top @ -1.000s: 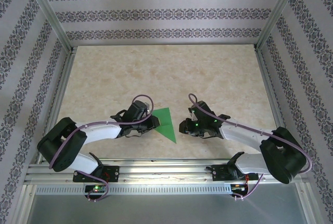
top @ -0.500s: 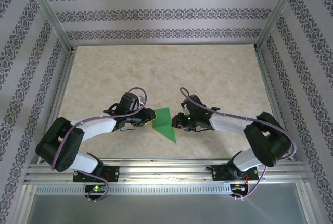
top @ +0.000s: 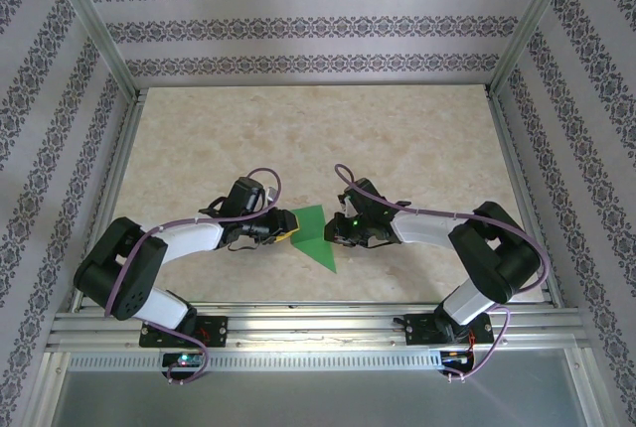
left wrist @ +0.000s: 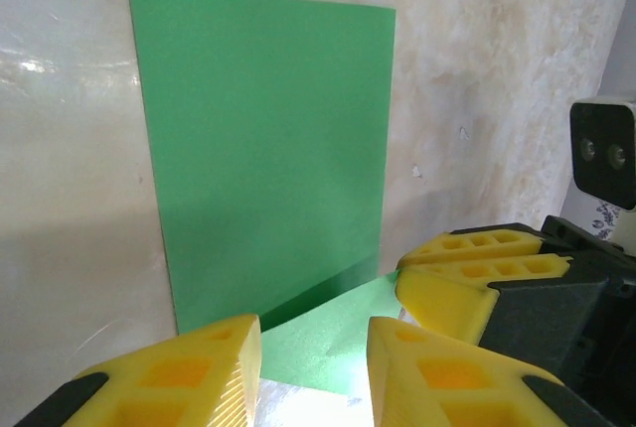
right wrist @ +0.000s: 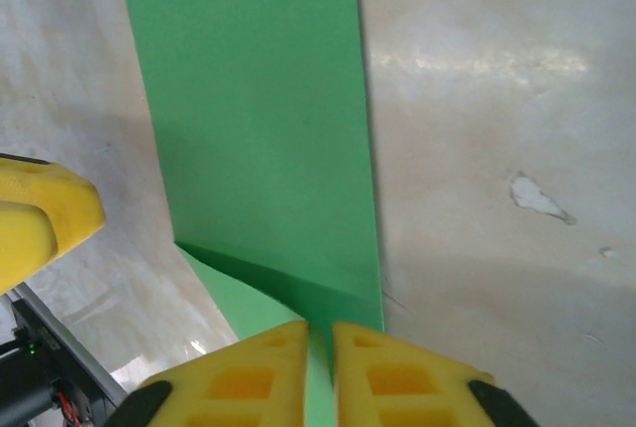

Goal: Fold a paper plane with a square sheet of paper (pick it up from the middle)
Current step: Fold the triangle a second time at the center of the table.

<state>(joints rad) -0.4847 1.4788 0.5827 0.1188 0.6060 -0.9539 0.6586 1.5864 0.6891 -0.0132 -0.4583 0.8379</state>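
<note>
Beige marbled table [top: 397, 139], closed in by patterned walls [top: 298, 30]. Near its front middle, between both arms: green square sheet of paper [top: 316, 233], mostly flat, one edge lifted. Right gripper [right wrist: 320, 333] nearly shut, still closing on that lifted edge. Left gripper [left wrist: 313, 338] with fingers apart, low at opposite edge; contact not clear.

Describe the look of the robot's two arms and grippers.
The left arm and right arm have white links, black joints and looping purple cables. The left gripper and right gripper have blocky yellow fingers with rectangular hollows on black bodies.
</note>
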